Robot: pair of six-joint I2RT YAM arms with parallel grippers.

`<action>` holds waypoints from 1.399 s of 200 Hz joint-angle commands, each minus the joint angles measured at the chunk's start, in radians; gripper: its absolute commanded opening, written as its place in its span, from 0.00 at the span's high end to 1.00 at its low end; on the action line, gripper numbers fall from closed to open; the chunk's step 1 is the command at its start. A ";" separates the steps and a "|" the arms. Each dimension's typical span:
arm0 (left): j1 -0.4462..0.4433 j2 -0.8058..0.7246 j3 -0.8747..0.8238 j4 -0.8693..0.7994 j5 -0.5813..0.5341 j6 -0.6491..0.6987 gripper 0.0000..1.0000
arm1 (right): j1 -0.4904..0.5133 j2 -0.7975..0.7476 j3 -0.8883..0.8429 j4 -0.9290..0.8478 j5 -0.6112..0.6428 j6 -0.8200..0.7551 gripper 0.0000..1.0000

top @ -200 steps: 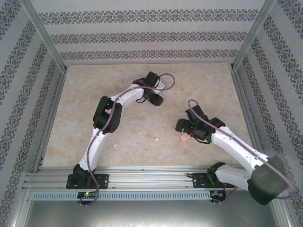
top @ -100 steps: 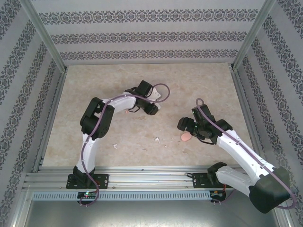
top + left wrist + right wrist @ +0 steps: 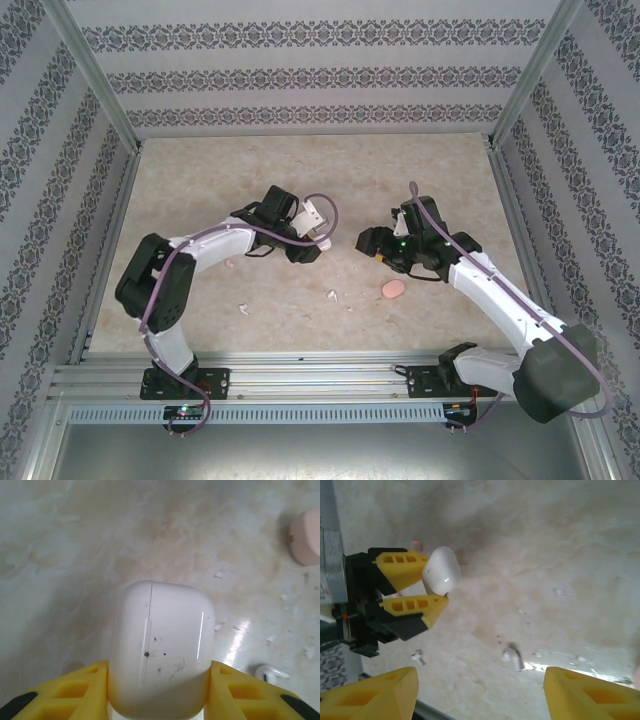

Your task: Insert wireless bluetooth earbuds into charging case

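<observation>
A white charging case [image 3: 160,650] with its lid closed is clamped between the yellow fingers of my left gripper [image 3: 159,669], which is shut on it above the table. The same case [image 3: 441,570] and left gripper [image 3: 432,585] appear in the right wrist view. My right gripper [image 3: 480,695] is open with nothing between its fingers, facing the left gripper [image 3: 312,247] from the right [image 3: 368,241]. One white earbud [image 3: 512,655] lies on the table between them, also seen as the earbud [image 3: 332,295]. Another earbud [image 3: 242,308] lies nearer the left arm.
A pink case [image 3: 393,290] lies on the marble tabletop [image 3: 300,170] just in front of the right gripper and shows as the pink case [image 3: 306,537]. A tiny pink bit [image 3: 229,263] lies beside the left forearm. Patterned walls enclose three sides.
The left arm has pulled back and down-left, carrying the white case. The right gripper has left the pink case and moved up-left toward the left gripper, its jaws narrowing somewhat.
</observation>
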 commanded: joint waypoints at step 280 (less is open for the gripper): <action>-0.048 -0.378 -0.114 -0.010 0.034 -0.156 0.23 | 0.097 0.217 0.126 0.282 -0.280 0.006 0.96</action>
